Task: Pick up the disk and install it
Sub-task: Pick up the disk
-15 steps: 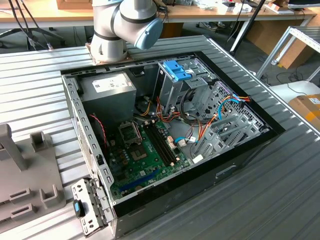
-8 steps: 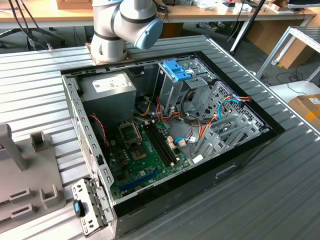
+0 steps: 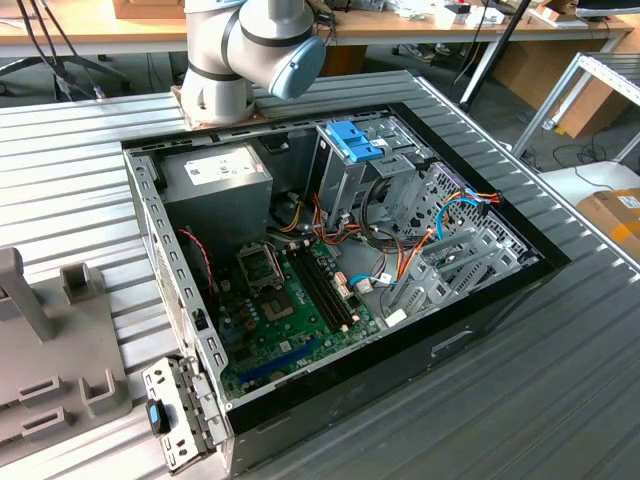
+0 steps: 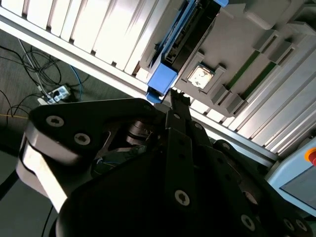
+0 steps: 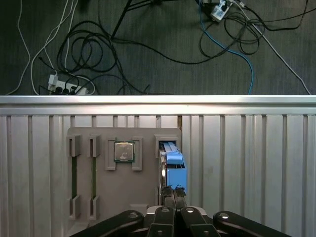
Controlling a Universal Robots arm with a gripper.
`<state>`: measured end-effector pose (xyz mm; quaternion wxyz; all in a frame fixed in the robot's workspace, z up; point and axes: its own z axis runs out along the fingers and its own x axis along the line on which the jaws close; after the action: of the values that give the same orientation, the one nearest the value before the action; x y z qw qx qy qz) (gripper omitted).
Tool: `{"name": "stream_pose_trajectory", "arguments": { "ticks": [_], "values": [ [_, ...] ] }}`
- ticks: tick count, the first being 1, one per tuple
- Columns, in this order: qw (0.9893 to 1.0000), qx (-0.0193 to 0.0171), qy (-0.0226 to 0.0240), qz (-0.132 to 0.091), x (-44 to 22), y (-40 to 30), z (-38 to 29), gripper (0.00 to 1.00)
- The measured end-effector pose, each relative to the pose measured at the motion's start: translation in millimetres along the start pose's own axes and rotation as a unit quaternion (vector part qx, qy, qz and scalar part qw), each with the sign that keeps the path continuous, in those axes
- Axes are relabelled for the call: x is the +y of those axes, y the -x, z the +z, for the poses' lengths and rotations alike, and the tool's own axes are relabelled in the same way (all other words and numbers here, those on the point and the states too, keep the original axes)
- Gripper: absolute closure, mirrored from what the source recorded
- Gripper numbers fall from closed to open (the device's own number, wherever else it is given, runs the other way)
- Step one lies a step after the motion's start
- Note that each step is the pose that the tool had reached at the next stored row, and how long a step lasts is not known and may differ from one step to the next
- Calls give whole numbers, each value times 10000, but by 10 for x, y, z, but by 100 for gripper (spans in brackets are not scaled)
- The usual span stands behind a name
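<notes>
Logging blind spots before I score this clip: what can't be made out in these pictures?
- Disk faces: in the first wrist view it stands edge-on, and the grey holder slot hides them.
- Disk's far end: cut off by the picture's edge in the second wrist view.
- Whether the gripper touches the disk's blue tab: its own black body covers the spot in both wrist views.
- Arm: cut off by the exterior view's top edge.

The ribbed silver aluminium table (image 3: 560, 400) I work over carries an open black-and-grey metal computer case (image 3: 470, 335), a flat grey plastic holder tray (image 3: 60, 370) at the exterior view's left, and a small perforated metal bracket (image 3: 180, 420) beside the case's corner.
</notes>
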<state>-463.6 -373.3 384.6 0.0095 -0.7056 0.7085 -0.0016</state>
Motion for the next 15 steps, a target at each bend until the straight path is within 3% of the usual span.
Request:
{"name": "stream_pose_trajectory", "arguments": {
  "ticks": [1, 2, 5, 6, 11, 13, 15],
  "values": [
    [10000, 0, 0, 0, 0, 0, 0, 89],
    [10000, 0, 0, 0, 0, 0, 0, 76],
    [10000, 0, 0, 0, 0, 0, 1, 58],
    [10000, 0, 0, 0, 0, 0, 1, 46],
    [10000, -7, -1, 0, 1, 0, 35, 46],
    [10000, -24, 0, 0, 2, -1, 112, 46],
    [10000, -28, 1, 0, 2, -1, 134, 46]
  ]
}}
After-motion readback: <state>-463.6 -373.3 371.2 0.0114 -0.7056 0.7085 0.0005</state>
